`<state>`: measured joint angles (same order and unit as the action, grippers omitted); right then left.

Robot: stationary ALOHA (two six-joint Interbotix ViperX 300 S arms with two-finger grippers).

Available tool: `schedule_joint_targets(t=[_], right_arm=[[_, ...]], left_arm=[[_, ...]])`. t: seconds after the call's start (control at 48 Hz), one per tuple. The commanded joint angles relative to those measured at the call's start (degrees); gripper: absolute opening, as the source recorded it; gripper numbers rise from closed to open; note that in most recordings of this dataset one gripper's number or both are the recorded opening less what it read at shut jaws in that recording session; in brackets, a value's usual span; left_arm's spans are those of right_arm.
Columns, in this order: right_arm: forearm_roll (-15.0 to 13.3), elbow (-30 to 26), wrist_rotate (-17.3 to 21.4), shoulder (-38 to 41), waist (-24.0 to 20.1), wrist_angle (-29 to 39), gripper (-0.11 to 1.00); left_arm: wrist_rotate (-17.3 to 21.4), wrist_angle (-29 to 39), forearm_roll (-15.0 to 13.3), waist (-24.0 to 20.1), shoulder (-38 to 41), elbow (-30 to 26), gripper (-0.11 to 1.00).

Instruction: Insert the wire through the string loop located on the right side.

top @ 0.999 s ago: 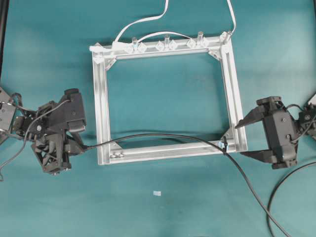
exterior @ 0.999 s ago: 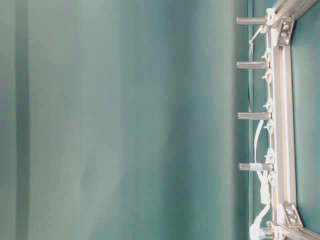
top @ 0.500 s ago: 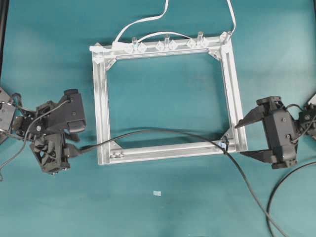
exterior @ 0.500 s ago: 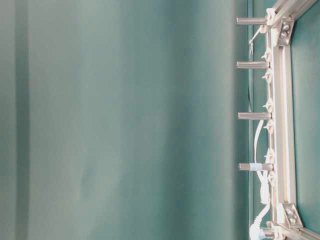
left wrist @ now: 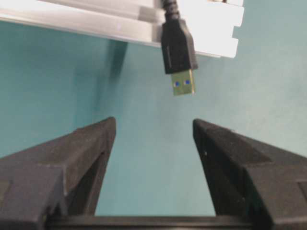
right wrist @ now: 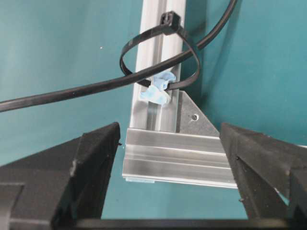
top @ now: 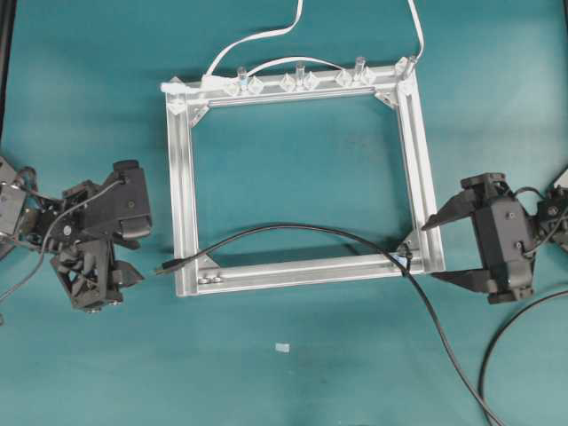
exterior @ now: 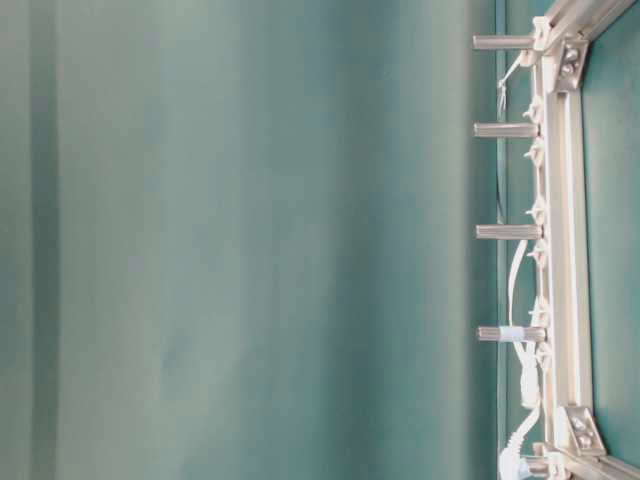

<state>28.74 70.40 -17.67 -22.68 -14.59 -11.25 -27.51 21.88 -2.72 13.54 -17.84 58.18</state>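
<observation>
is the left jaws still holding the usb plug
No, the plug lies free beyond the open left gripper, touching neither finger.

From above, the string loop (top: 404, 252) is a speck at the frame (top: 424, 177) corner, too small to read. The wire (top: 444, 333) runs off the bottom edge there. The left wrist view cuts the wire off at its top edge above the plug (left wrist: 178, 50). The table-level view crops the frame's right side.
</observation>
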Motion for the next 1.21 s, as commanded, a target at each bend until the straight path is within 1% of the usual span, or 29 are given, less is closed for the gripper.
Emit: schedule_joint_targets(t=[0.0,0.104,0.229,0.354,0.458,0.541,0.604,0.729,0.874,1.187], right_arm=[[-0.1,-0.6,0.0,-1.0,-0.1,-1.2,0.91],[-0.1,-0.6,-0.1,-2.8,-0.1,-3.3,0.91],[-0.1,0.4,-0.1,-5.2,0.0,-6.3,0.91],[-0.1,1.8,-0.1,-7.6,0.5,-7.3,0.91],[-0.1,2.4,-0.1,-10.1,1.1,-7.5,0.91],[-0.1,3.1,-0.1,-12.3,1.8,-7.6,0.91],[-0.2,3.6,-0.1,-13.7,2.5,-7.5,0.91],[-0.1,4.6,0.0,-15.5,4.0,-7.6,0.91],[-0.1,5.1,0.0,-16.4,5.4,-7.6,0.91],[-0.1,5.4,0.1,-16.7,5.5,-7.6,0.91]], left_arm=[[0.4,-0.7,1.1,-0.3,-1.8,-0.3,0.68],[1.6,-1.2,1.9,-1.0,-4.1,-0.2,0.68],[2.9,-1.7,2.0,-1.8,-6.4,0.7,0.68],[4.6,-2.6,2.0,-3.0,-8.5,1.8,0.68],[6.1,-5.4,2.0,-4.9,-10.2,2.8,0.68],[7.6,-9.4,2.0,-6.9,-11.4,3.8,0.68],[9.4,-12.7,2.0,-8.0,-12.3,4.5,0.68],[14.4,-18.4,1.9,-9.5,-13.8,6.2,0.67],[19.5,-21.7,1.7,-10.2,-15.1,7.9,0.67],[19.9,-22.9,1.5,-11.4,-20.2,11.2,0.67]])
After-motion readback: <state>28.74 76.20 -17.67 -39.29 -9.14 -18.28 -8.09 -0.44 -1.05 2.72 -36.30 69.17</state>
